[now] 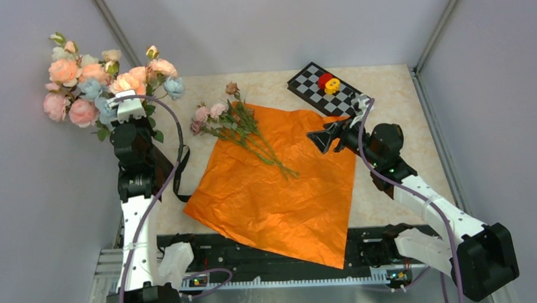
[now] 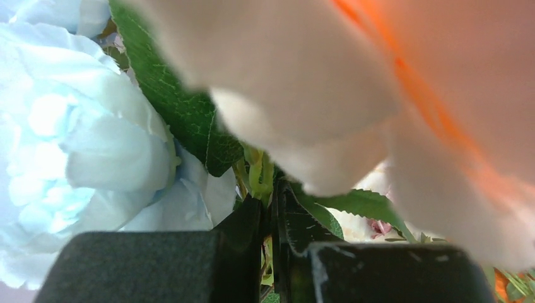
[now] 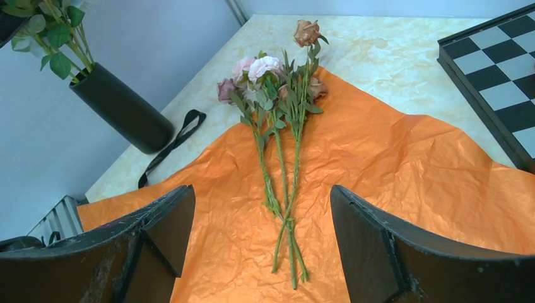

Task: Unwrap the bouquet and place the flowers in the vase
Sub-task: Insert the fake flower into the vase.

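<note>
I count one orange paper sheet (image 1: 280,185), three flower stems (image 1: 248,132) on its far-left part, one black vase (image 3: 120,107) left of it holding a flower bunch (image 1: 95,80), left end effector (image 2: 274,265) pinched on that bunch's stems, right end effector (image 3: 262,196) spread wide over its right corner, open bench (image 1: 392,93) along its right edge

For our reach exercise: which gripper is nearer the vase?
Left. The left gripper is shut on flowers just above the vase; the right gripper hangs open over the paper, far to its right.
</note>
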Available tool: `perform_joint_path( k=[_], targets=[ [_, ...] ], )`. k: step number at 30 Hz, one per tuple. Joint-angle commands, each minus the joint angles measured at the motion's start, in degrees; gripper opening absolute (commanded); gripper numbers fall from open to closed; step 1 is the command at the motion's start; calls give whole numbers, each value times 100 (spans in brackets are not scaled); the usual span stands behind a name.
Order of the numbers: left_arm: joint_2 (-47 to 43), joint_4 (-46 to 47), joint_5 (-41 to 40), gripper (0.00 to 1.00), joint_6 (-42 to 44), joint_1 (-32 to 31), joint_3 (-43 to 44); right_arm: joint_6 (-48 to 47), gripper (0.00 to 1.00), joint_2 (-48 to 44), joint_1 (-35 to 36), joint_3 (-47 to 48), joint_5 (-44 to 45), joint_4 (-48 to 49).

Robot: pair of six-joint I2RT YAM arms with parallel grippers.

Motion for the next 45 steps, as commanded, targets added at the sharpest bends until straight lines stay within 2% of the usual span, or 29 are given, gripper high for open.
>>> perform_joint_path(
  k=[1, 7, 16, 21, 35, 39, 43, 45],
  targets=[
    [-62, -26, -129, 9, -164, 44, -247, 37, 80, -129, -70, -24, -80, 303],
    [-127, -138, 102, 24, -290, 46, -201, 26, 80, -131, -65, 8, -96, 280],
    [-229, -395, 331, 37, -487, 46, -10, 37, 80, -126, -70, 34, -115, 281],
    [-371, -661, 531, 48, -645, 46, 68, 21, 80, -123, -67, 55, -132, 250],
    [-684, -1440, 826, 73, -811, 46, 393, 27, 80, -70, -65, 103, -205, 241],
    [-790, -1678, 787, 82, -812, 48, 551, 26, 80, -60, -69, 103, -211, 219],
    [-887, -1937, 861, 97, -942, 45, 660, 8, 80, -61, -70, 118, -195, 175],
    [-889, -2098, 1068, 99, -878, 39, 701, 1, 80, -60, -65, 127, -186, 163]
  ],
)
